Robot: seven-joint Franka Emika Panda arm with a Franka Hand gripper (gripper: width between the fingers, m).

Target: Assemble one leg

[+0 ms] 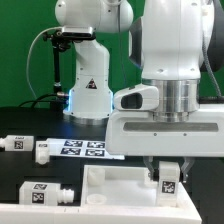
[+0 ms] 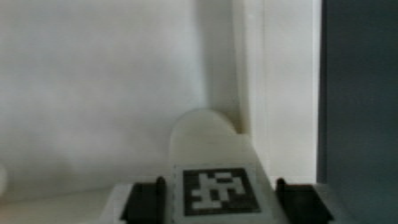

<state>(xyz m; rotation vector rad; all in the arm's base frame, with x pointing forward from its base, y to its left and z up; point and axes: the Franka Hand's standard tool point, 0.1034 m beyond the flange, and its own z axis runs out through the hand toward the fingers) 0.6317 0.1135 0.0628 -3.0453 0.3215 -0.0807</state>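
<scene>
My gripper is shut on a small white leg with a black-and-white tag, held upright over the corner of the wide white panel on the exterior view's right. In the wrist view the leg sits between my two dark fingers, its tag facing the camera, its rounded tip toward the panel's raised rim. Three more legs lie on the table: one at the front on the exterior view's left, two further back.
The marker board lies behind the panel. Another arm's white base stands at the back. The table is black, with its dark surface beside the panel in the wrist view.
</scene>
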